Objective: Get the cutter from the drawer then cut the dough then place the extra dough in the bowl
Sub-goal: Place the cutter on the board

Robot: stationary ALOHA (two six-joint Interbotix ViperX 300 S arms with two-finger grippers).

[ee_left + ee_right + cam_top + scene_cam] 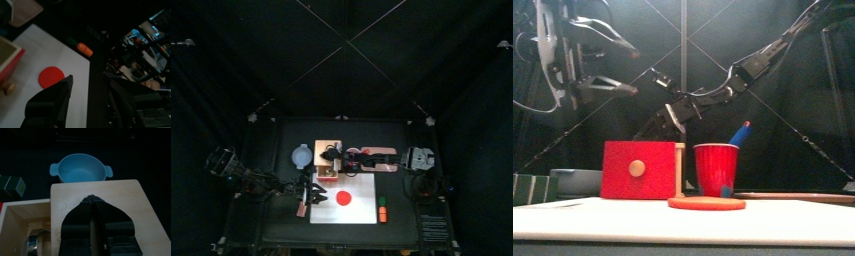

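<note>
Cutter [33, 246]: metal rim visible inside the open drawer [30, 223] of the wooden box [107, 193], not grasped. My right hand [91, 203] hangs over the box top, jaws nearly together with nothing between them; the blue-grey bowl [79, 169] lies beyond. My left hand [90, 82], jaws wide apart and empty, hovers near the red dough [51, 77] on the white board [47, 50]

1. The black table [267, 228] carries several things.
2. A white cutting board [369, 188] lies mid-table, toward the front edge.
3. A wooden box [327, 147] stands behind it.
4. A blue-grey bowl [301, 155] sits left of the box.
</note>
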